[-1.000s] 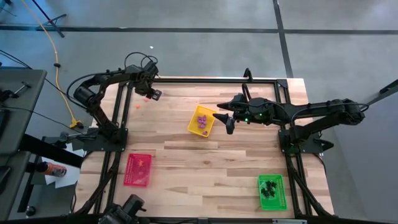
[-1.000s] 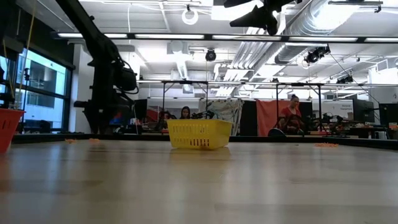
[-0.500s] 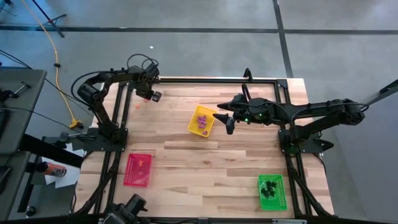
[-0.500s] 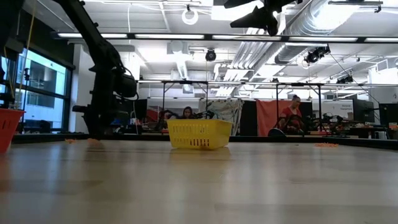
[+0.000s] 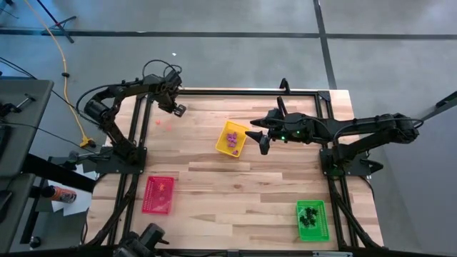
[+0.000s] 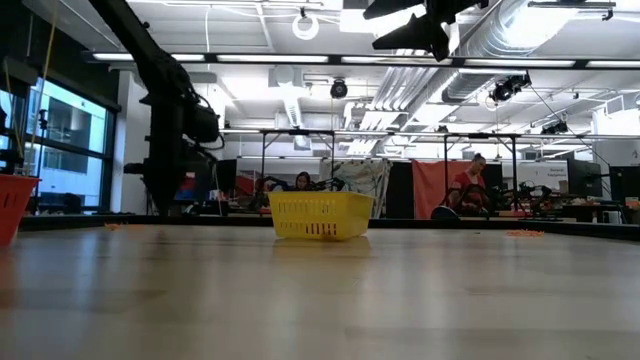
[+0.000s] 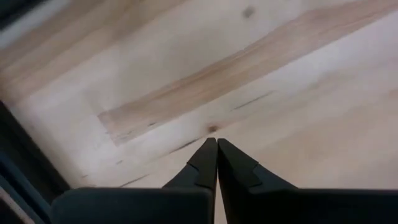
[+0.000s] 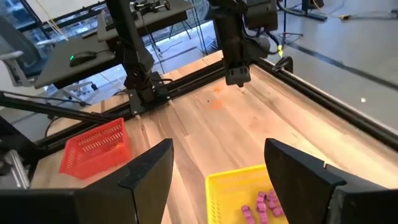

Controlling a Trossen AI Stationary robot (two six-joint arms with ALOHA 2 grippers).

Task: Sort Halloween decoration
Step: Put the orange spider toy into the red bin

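Three rectangular mesh trays on one pale plank table; no brand, label or writing can be read on any item.

Yellow tray: near the table's middle, tilted, holding small purple trinkets. Also seen in the low view and the right wrist view, purple pieces inside.
Red tray: near the left front edge, with a few orange pieces in it, too small to detail.
Green tray: right front corner, filled with black trinkets.
Loose orange trinkets: two or three specks on bare wood at the far left of the table, just beside the left gripper.

Left gripper: low over the far left corner; fingers pressed together tip to tip, whether anything is pinched between them cannot be told.
Right gripper: raised beside the yellow tray's right side; fingers spread apart, nothing between them.

Surface: light wood boards with darker grain streaks, bordered by a black metal frame.
Room: grey floor around the table; open workshop hall beyond, with ceiling lights, ducting and seated people far off.
Open room: wide bare wood across the middle and front between the trays.
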